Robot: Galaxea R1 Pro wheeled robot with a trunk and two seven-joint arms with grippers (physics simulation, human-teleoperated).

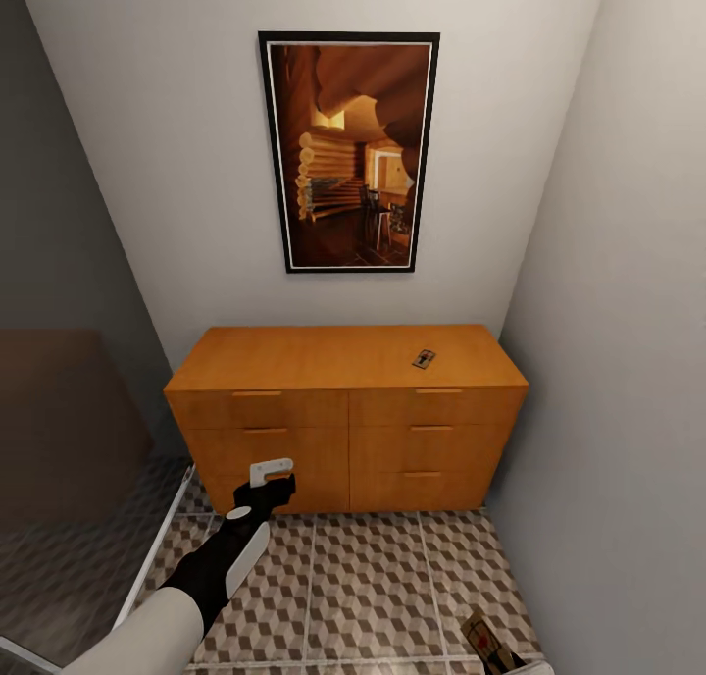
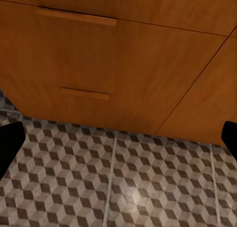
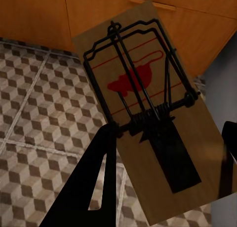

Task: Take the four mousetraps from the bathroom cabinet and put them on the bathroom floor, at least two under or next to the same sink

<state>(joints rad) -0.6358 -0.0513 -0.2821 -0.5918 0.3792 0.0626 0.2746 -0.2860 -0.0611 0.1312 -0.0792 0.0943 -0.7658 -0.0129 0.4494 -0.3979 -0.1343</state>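
The right gripper (image 3: 165, 172) is clamped on a mousetrap (image 3: 148, 113) above the bathroom floor (image 1: 373, 587) — a second mousetrap (image 1: 423, 359) lies on top of the cabinet (image 1: 294, 361), towards its right end. The left gripper (image 1: 272, 476) hangs spread wide and empty before the lower left drawers.

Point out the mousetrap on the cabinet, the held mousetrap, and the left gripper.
mousetrap on the cabinet (image 1: 423, 359): head view, board middle.
held mousetrap (image 3: 148, 113): right wrist view, near the spring.
left gripper (image 1: 272, 472): head view, between fingertips.
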